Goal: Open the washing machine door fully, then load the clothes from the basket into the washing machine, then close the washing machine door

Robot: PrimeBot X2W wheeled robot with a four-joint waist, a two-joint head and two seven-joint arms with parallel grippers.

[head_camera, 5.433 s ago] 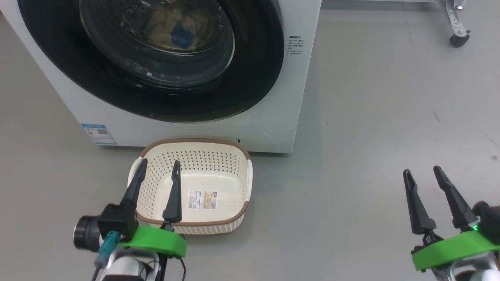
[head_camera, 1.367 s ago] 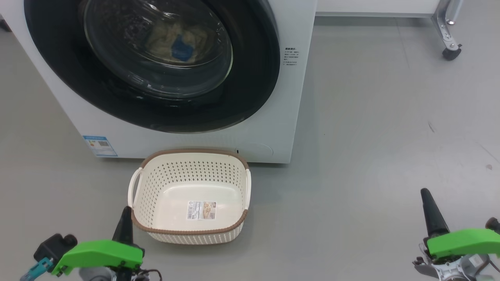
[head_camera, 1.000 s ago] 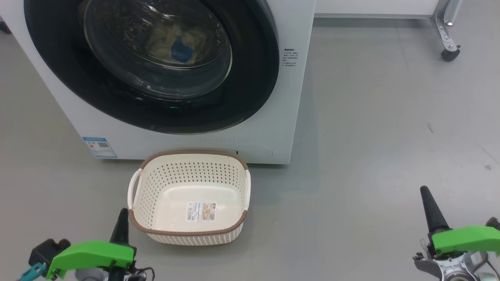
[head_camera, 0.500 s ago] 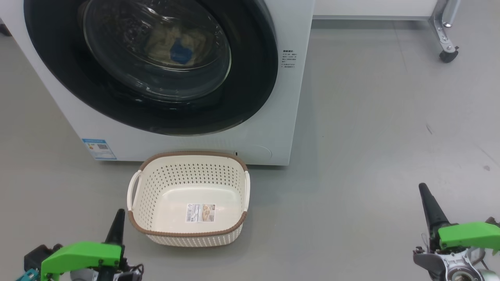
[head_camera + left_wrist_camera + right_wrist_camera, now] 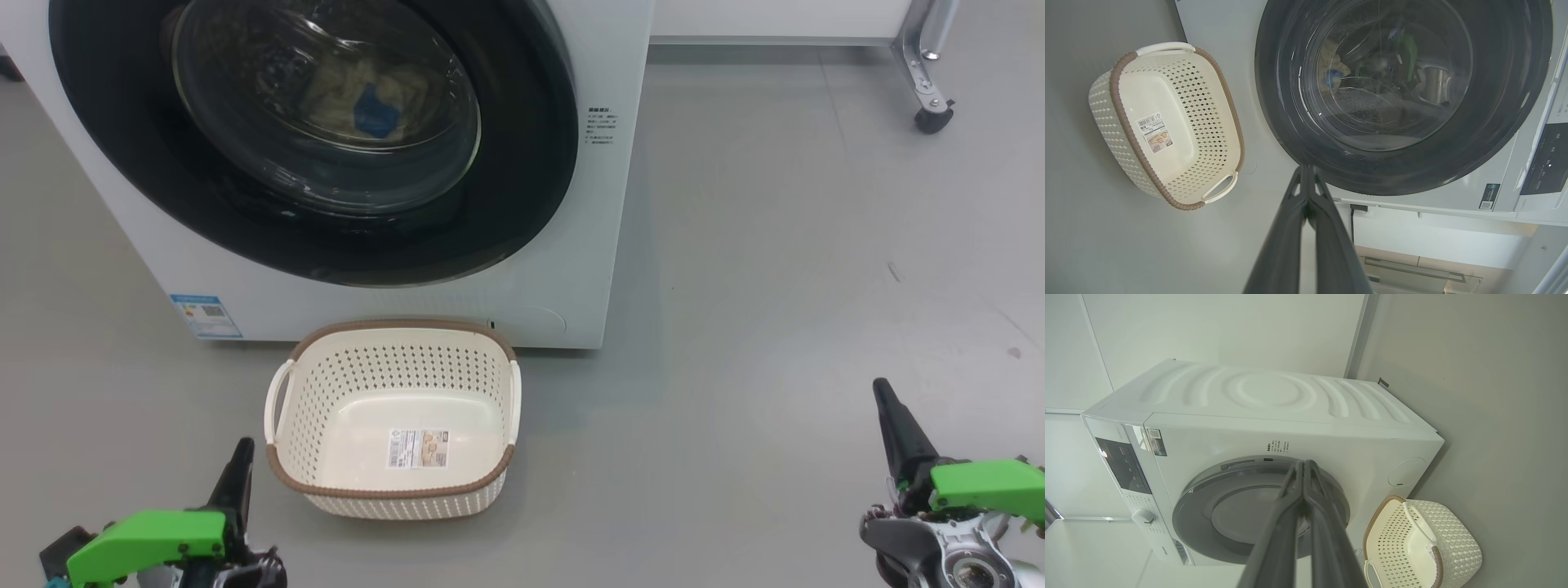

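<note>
At 7 o'clock of the head view, the L end effector [image 5: 242, 447] is clenched, fingers tip to tip w/ nothing between them. It sits over the grey floor [image 5: 735, 327], just left of the basket [image 5: 392, 492] and apart from it. Toward 11 o'clock stands the washing machine [image 5: 608, 245], w/ a blue label sticker [image 5: 206, 316] low on its front. The washing machine door [image 5: 522, 163] sits shut against that front. Thru its glass [image 5: 269, 163] the clothes [image 5: 359, 94] show inside, pale yellow w/ a blue patch. At 6 o'clock the basket stands upright on the floor, just in front of the washing machine and below the door, a sticker [image 5: 418, 449] on its bottom. A caster wheel [image 5: 927, 122] is at 1 o'clock. At 4 o'clock the R end effector [image 5: 882, 388] is clenched too, grasping nothing, well apart from the basket.
</note>
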